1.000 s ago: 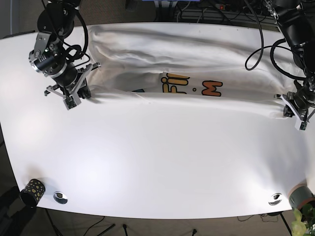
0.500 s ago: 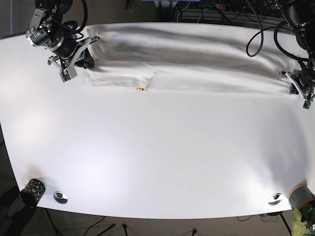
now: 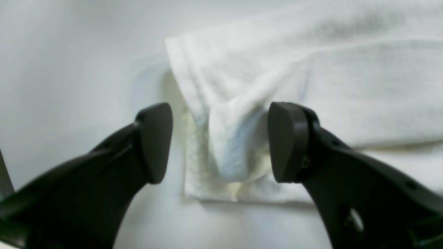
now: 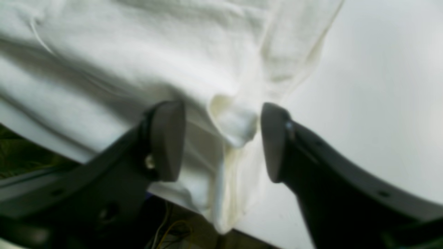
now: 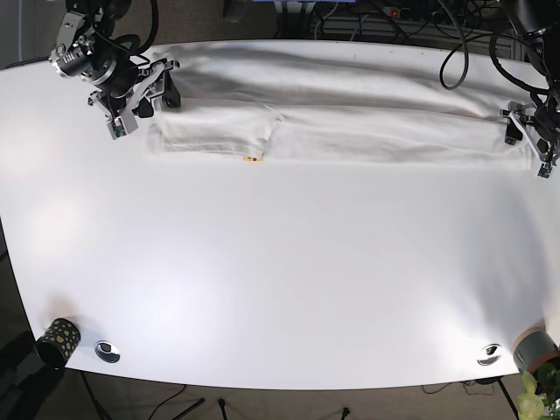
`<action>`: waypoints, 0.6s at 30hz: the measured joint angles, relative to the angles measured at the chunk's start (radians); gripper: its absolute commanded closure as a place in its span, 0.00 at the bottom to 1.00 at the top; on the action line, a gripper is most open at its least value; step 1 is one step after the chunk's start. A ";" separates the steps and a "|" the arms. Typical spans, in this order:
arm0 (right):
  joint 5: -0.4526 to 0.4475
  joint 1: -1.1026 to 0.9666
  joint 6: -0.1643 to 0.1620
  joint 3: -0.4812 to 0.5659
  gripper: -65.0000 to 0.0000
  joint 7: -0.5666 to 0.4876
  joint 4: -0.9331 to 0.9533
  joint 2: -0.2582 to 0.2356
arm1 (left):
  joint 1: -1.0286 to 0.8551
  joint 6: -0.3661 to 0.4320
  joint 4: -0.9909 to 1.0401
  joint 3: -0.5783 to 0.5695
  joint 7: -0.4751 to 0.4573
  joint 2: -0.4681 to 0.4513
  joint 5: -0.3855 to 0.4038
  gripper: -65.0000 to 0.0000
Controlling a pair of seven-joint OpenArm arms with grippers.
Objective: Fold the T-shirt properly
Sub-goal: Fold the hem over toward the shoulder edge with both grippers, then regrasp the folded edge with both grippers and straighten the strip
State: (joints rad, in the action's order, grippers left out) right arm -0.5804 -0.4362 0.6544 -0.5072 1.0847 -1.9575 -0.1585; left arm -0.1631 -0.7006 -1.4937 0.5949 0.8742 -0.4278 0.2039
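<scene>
Left wrist view: left gripper (image 3: 219, 141) with jaws spread apart, straddling a raised pinch of the T-shirt (image 3: 311, 79) without clamping it. Cloth corner resting on the white counter (image 3: 69, 62), several layers stacked at the edge. Thick, soft knit, judged light and limp; no stiffness to carry a fold unaided. Best hold judged to be the layered corner, all plies taken together, since a single ply would likely slide off the rest.

Right wrist view: right gripper (image 4: 221, 138) likewise wide, a small puckered nub of T-shirt (image 4: 145, 52) standing between the pads, apparently not squeezed. Fabric here draped past the counter (image 4: 380, 86) rim, a loose flap hanging over the edge. Overhang judged prone to drag the garment off-line if lifted unevenly. Grip point: the nub or the hem just behind it, clear of the hanging flap.

Base view: T-shirt (image 5: 350, 131) lying as a long narrow band along the far side of the counter (image 5: 280, 289), one lengthwise fold apparently made, a small orange mark visible at the near edge of the fold. Right gripper (image 5: 140, 87) at one end of the band, left gripper (image 5: 529, 136) at the other. Smooth counter surface judged low in friction: cloth likely to slip when pulled. Equal tension from both ends advised to keep the band straight.
</scene>
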 measured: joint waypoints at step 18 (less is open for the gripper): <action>0.004 0.104 0.000 0.202 0.49 -0.003 0.038 0.038 | -0.009 0.000 -0.151 -0.001 0.101 0.125 -0.001 0.41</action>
State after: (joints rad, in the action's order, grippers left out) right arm -0.5762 -0.3321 0.6548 -0.3050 1.0817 -1.9194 -0.1207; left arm -0.1719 -0.7002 -1.6451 0.5941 0.9749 -0.3031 0.2028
